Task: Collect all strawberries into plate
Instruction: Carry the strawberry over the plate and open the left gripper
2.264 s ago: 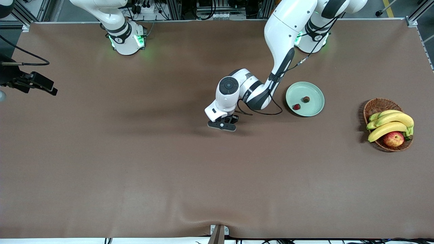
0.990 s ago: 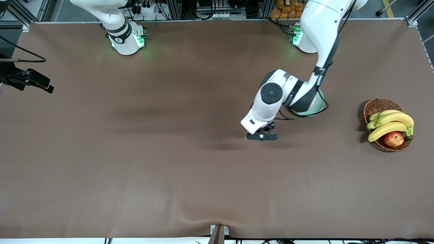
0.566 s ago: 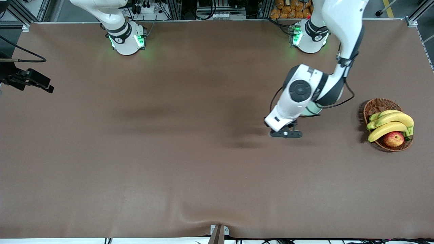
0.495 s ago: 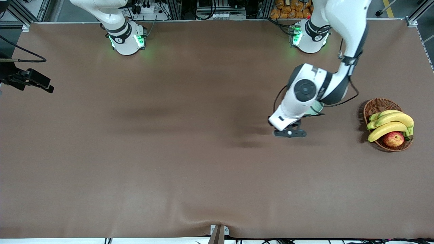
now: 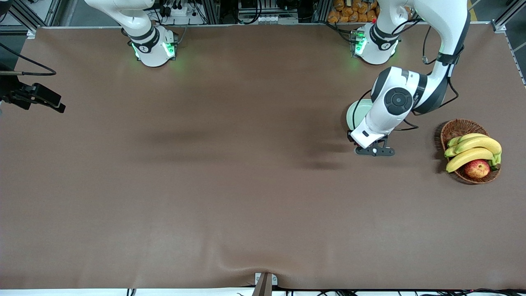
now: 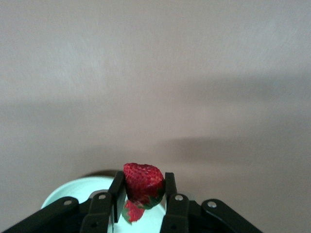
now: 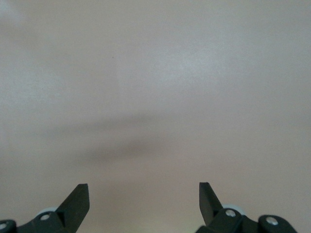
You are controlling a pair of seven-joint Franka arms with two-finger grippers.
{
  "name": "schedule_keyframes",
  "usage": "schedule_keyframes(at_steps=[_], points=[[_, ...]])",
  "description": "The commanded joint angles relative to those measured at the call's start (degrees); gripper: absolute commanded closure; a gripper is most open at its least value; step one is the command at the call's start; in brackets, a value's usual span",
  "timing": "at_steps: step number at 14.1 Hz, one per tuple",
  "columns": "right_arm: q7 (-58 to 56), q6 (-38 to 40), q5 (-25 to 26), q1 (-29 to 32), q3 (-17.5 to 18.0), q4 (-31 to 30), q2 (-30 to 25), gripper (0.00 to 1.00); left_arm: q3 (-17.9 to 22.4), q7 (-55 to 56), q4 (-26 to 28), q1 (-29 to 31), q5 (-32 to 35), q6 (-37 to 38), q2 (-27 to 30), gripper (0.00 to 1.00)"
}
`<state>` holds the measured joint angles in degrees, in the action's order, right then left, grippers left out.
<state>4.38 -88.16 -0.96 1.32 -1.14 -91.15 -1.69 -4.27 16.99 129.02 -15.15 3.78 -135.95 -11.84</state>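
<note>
Left wrist view: black two-finger left gripper clamped on a small red strawberry with a dark green leafy cap, one finger pressed to each side of the berry. Just beneath it, part of a second red strawberry lying in the round pale mint-green shallow plate. Rest of that picture filled by plain brown table covering.

Front view: left gripper hanging at the edge of the plate that faces the front camera, low above it, with the white left arm reaching down from its base and covering most of the dish; only a sliver of pale green rim showing beside the wrist. Held berry and any berries in the plate hidden here by the arm. Toward the left arm's end of the table, well apart from the plate, a brown woven wicker basket holding a bunch of yellow bananas and a red-yellow apple.

Right wrist view: black right gripper with its fingers spread wide, nothing between them, only bare brown table below. Right arm waiting at its own end of the table, hand partly in view at the edge of the front view. Third strawberry not visible anywhere.
</note>
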Motion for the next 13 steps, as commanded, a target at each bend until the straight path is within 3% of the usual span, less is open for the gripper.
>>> schedule_keyframes(at_steps=[1,7,13], points=[[0.45,0.79,0.43,1.40,1.14,0.28,-0.60,0.00,-0.48,-0.64,5.70,2.13,0.09,-3.43,2.34,0.89],[0.36,0.71,0.25,1.23,1.14,0.28,-0.60,0.00,-0.48,-4.41,11.77,4.86,0.09,-5.46,5.60,0.89],[0.36,0.79,0.16,1.14,1.23,0.28,-0.51,0.00,-0.48,-6.43,14.59,7.50,0.09,-6.17,5.25,0.78]])
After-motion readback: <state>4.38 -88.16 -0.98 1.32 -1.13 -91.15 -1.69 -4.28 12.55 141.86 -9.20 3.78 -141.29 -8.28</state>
